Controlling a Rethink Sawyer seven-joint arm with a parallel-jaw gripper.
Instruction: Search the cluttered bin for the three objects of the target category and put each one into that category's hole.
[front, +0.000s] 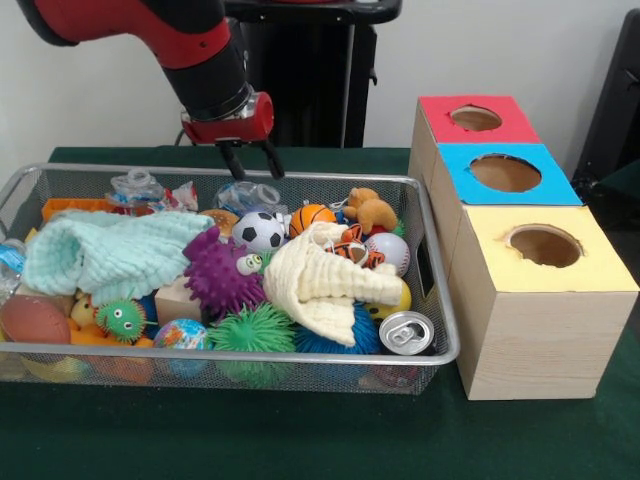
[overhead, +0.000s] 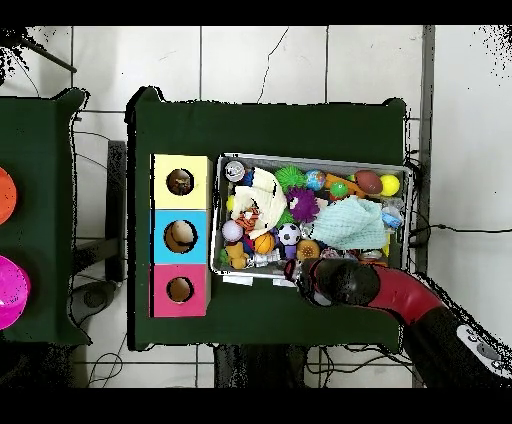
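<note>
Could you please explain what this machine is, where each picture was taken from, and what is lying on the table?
The machine is a red and black robot arm with a small two-fingered gripper, open and holding nothing. One picture looks across the table at it; the other looks straight down. On the dark green table sits a silver wire mesh bin full of toys: a purple spiky ball, a small soccer ball, a cream cloth, a mint cloth, a drink can. Beside it stand three wooden boxes with round holes, topped red, blue and yellow.
</note>
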